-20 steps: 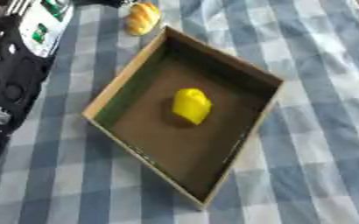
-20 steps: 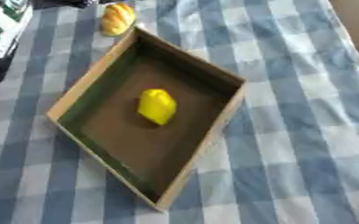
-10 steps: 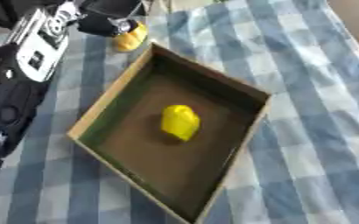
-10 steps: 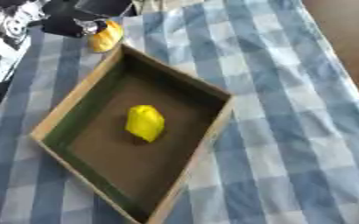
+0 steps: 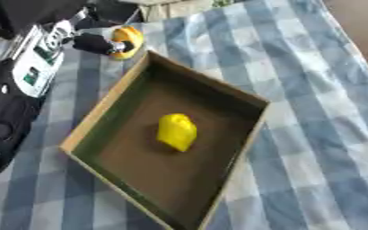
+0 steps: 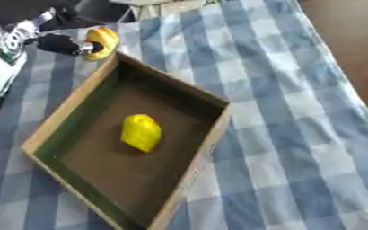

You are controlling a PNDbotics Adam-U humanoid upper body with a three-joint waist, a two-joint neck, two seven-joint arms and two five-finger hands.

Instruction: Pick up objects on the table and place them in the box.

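A shallow cardboard box (image 5: 108,112) with a dark floor sits askew on a blue-and-white checked cloth (image 5: 313,90). A smooth, rounded yellow object (image 5: 176,131) lies inside it. Beyond the far corner, the black left hand (image 6: 65,45) has reached a glossy orange-yellow object (image 6: 102,42), fingers touching it; whether they clasp it is unclear. A second ago, the hand was higher.
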